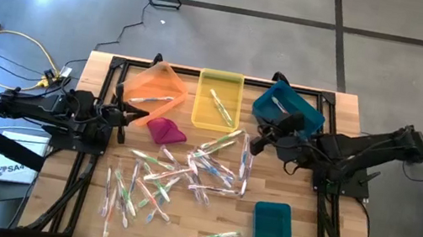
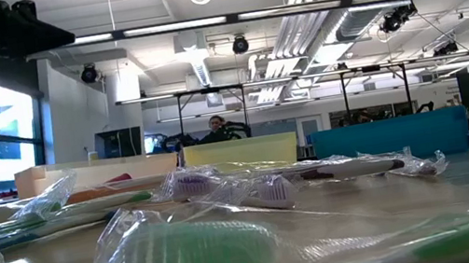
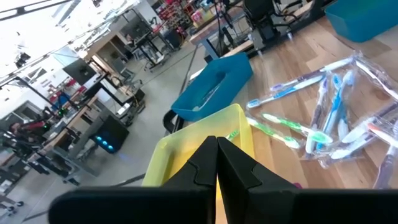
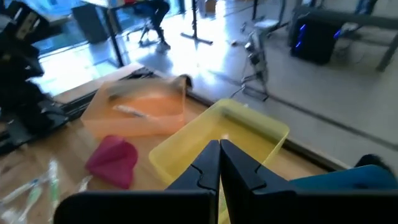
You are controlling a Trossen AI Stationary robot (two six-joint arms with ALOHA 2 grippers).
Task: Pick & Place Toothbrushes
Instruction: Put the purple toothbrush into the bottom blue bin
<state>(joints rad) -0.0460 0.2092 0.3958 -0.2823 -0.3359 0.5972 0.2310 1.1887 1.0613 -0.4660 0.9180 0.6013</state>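
A: Both pressed together, empty: left gripper (image 1: 122,113) by the orange plastic bin (image 1: 157,86), right gripper (image 1: 257,144) by the teal plastic bin (image 1: 286,106).

B: Thin wrapped plastic toothbrushes (image 1: 186,174) strewn mid-table. Best to spread wide, then pinch one lone handle.

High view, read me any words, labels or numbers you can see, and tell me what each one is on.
"SA", then cut off: dark print on a white box on the floor beside the table.
Toothbrush wrappers: any print too small to read.
The bins show no lettering.
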